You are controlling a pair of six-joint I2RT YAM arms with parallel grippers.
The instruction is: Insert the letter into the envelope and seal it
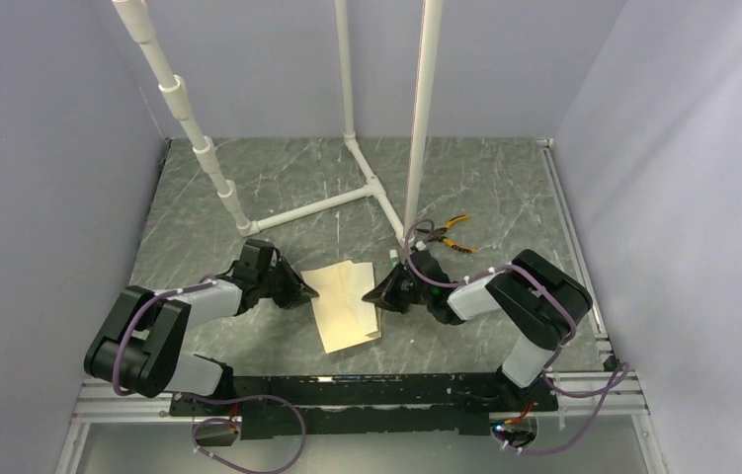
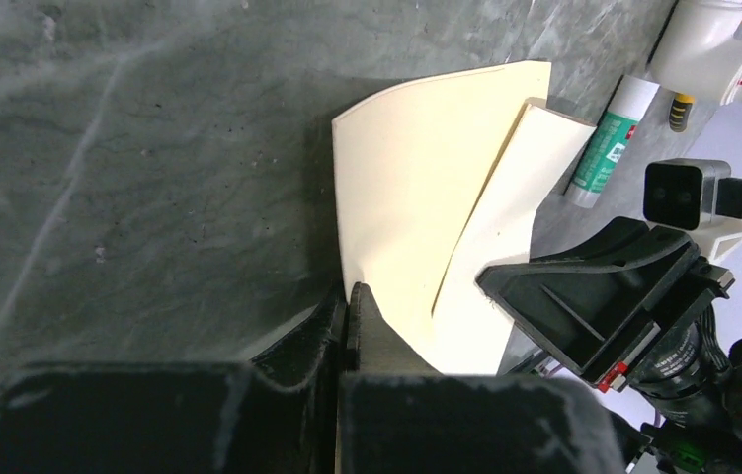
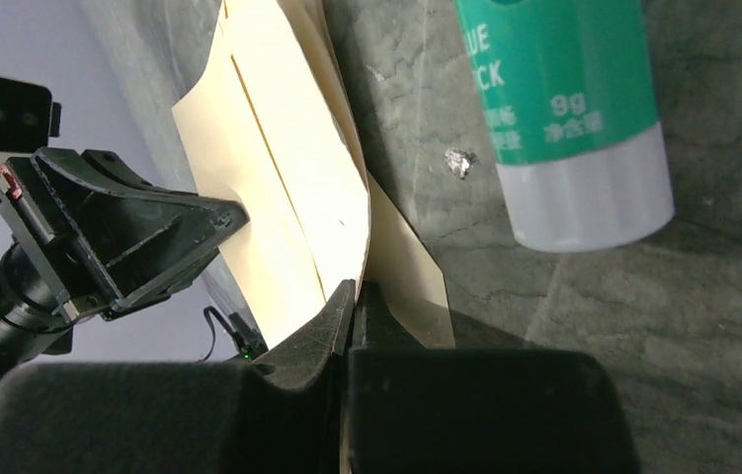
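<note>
The left end effector (image 1: 305,293) clenches the envelope's edge and the right end effector (image 1: 378,294) the letter's, both bowed upon the bench (image 1: 485,188). We can distinguish the letter, only partly inside. We judge pushing the letter fully in next, then sealing, requiring the glue stick (image 3: 564,118).

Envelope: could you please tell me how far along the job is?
The paler letter shows, only partly inside the plain tan paper envelope. The left gripper pinches the envelope's edge and the right gripper the letter's. Remaining: pushing the letter fully in, then sealing; the flap looks unglued, and the green glue stick lies nearby.
</note>
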